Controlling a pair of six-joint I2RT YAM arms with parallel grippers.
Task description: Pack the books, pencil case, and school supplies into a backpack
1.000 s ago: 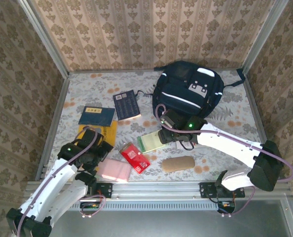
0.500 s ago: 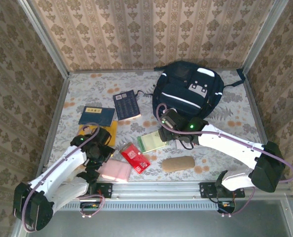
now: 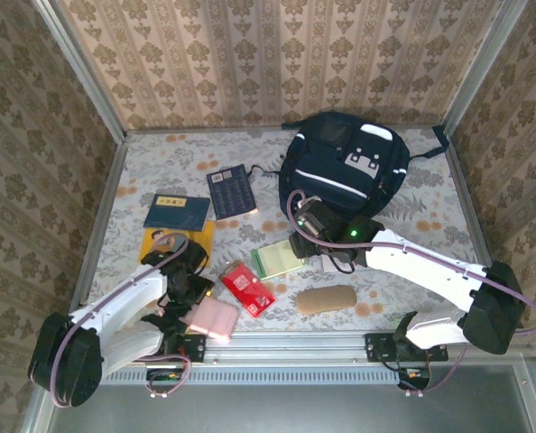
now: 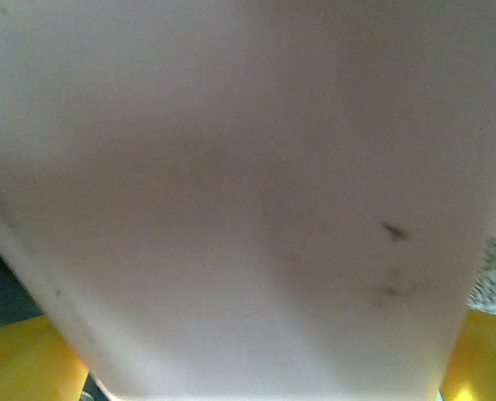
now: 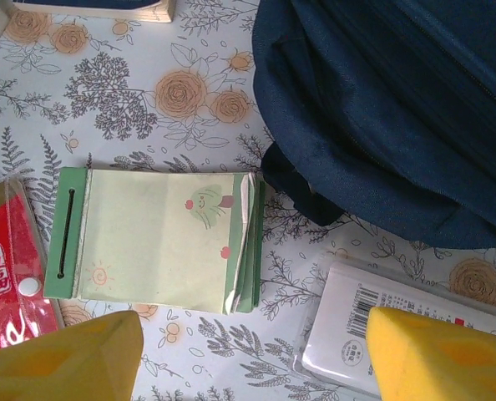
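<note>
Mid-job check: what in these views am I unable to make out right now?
- Left wrist view: the pink item is one close blur; whether the left gripper touches it is unclear.
- Top view: the left arm covers part of the orange-yellow book; the backpack is too small to tell if its zip is open.
- Right wrist view: the white packet is cut off by the bottom edge; its print is too small.

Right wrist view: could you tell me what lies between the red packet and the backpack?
The pale green pad lies there, as the right wrist view shows.
</note>
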